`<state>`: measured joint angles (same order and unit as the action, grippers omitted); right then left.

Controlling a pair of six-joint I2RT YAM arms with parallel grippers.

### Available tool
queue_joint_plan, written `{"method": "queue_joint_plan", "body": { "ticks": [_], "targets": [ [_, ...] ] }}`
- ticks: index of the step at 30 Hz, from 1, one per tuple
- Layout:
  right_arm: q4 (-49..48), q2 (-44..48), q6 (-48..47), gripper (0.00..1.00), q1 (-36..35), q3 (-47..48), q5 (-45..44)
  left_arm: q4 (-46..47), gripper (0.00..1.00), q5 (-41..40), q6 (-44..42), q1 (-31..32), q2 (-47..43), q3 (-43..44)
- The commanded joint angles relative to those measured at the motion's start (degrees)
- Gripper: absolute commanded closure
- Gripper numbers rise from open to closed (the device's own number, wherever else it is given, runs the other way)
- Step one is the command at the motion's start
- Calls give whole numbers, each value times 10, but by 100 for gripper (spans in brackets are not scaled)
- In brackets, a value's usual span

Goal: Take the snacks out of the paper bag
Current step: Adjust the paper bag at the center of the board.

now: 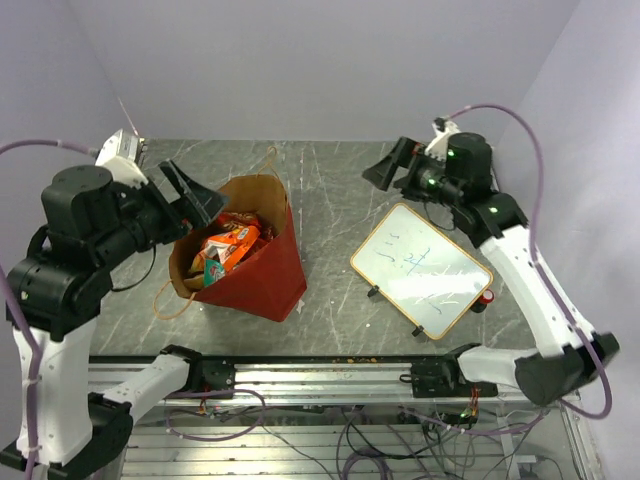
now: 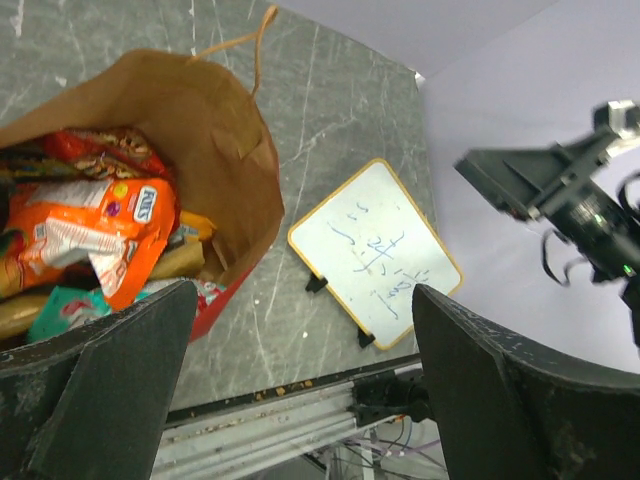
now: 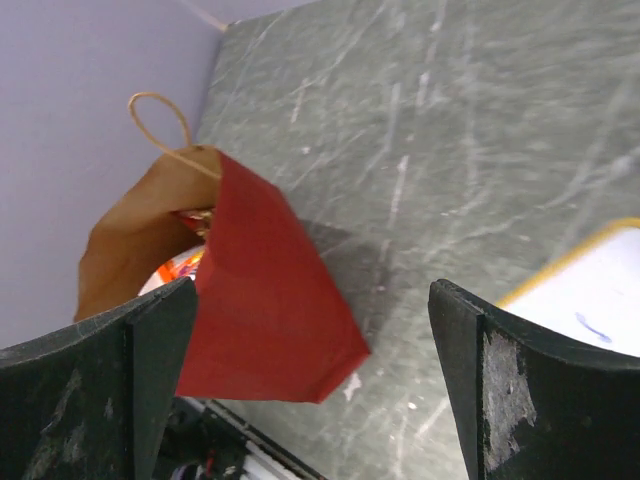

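The red paper bag stands open on the table's left part, brown inside, string handles loose; it also shows in the right wrist view. Several snacks fill it: an orange packet on top, red packets behind it, a yellow one, a teal one low down. My left gripper hangs open and empty just above the bag's left rim. My right gripper is open and empty, high just right of the middle, apart from the bag.
A white whiteboard with a yellow frame lies at the right on black feet; it also shows in the left wrist view. A small red thing sits by its right edge. The metal rail runs along the near edge.
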<state>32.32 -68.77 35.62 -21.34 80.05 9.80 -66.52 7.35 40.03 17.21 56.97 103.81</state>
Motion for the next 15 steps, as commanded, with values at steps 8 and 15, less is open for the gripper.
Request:
{"method": "queue_joint_plan", "body": {
  "ticks": [8,15],
  "targets": [
    [-201,-202,14,0,-157,69,32,-92,0,13,53,6,-84,-43],
    [-206,-333,-65,0,-186,171,31,-124,1,52,51,6,-96,-61]
  ]
}}
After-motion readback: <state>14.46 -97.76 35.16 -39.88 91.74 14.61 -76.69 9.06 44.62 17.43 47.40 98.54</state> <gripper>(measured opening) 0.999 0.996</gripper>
